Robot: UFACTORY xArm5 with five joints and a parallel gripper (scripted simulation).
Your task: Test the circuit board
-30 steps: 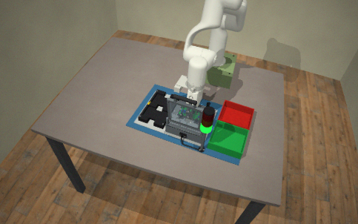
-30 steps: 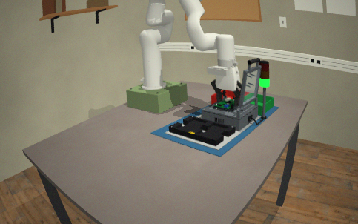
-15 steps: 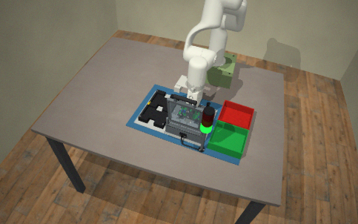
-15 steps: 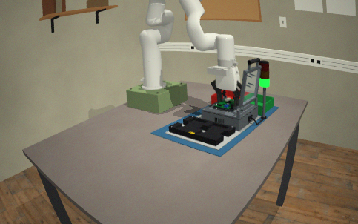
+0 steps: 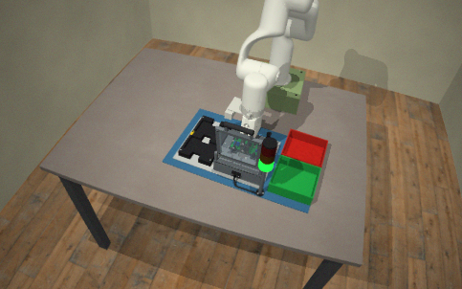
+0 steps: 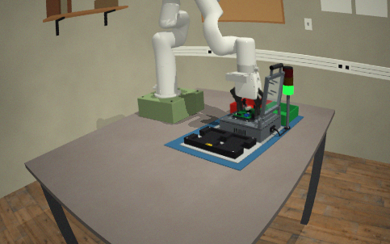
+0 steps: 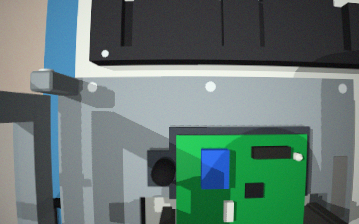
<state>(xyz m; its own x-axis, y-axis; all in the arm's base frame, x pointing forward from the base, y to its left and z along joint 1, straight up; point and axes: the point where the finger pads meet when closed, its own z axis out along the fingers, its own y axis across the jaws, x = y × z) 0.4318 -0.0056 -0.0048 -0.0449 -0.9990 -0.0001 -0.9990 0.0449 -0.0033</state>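
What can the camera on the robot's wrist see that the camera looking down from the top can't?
Only the wrist view shows the small parts on the green circuit board: a blue square, black chips and a white connector.

Only the top view shows the signal light glowing green, the red bin, the green bin and the arm.

Both show the board lying in the grey tester and the black tray beside it on the blue mat.
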